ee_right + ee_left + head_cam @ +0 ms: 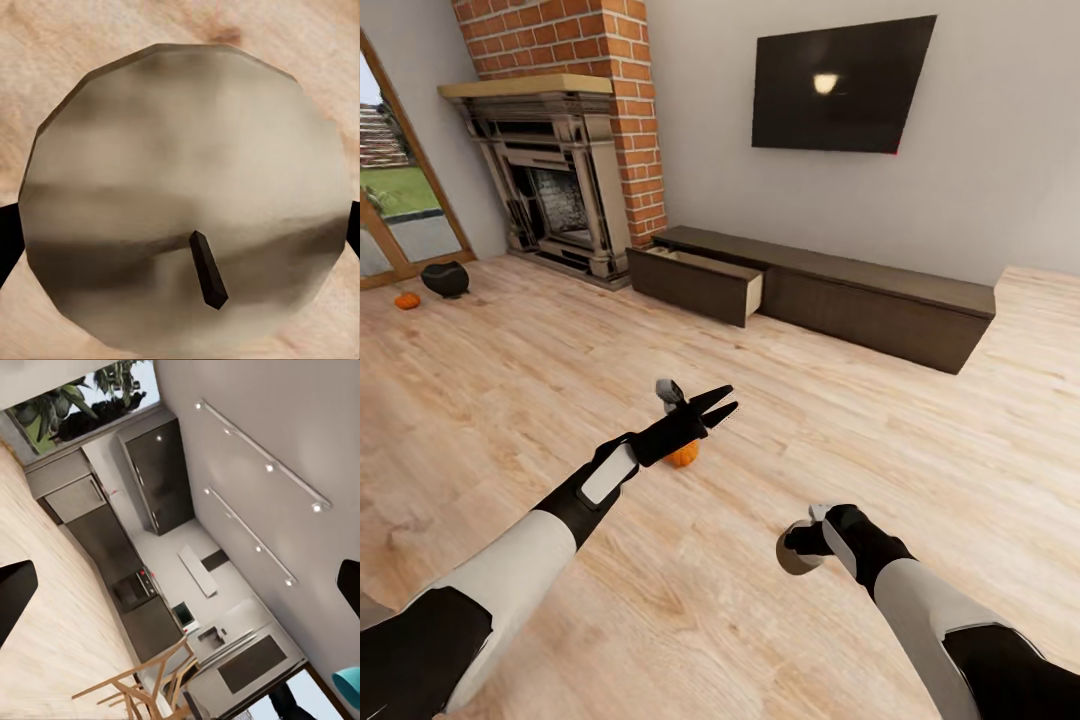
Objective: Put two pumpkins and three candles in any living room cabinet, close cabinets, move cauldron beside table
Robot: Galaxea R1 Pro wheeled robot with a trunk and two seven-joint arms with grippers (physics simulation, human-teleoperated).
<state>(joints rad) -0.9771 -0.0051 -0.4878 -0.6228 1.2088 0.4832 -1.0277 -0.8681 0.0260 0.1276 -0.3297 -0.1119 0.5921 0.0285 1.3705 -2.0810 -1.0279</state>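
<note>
One orange pumpkin (683, 456) lies on the wood floor mid-room, half hidden behind my left gripper (732, 398), which hovers above it, open and holding nothing. My right gripper (798, 550) is shut on a grey-beige candle (792, 556); in the right wrist view the candle (184, 199) shows its round top and dark wick, with a dark finger at each side edge. A second pumpkin (407, 300) and the black cauldron (445, 278) sit on the floor at far left. The long dark-brown cabinet (880, 300) stands against the wall, its left drawer (705, 285) pulled open.
A brick fireplace (560, 180) stands left of the cabinet, with a TV (840, 85) on the wall above the cabinet. A glass door (400, 200) is at far left. Open wood floor lies between me and the cabinet. The left wrist view looks toward a kitchen and wooden chairs (150, 686).
</note>
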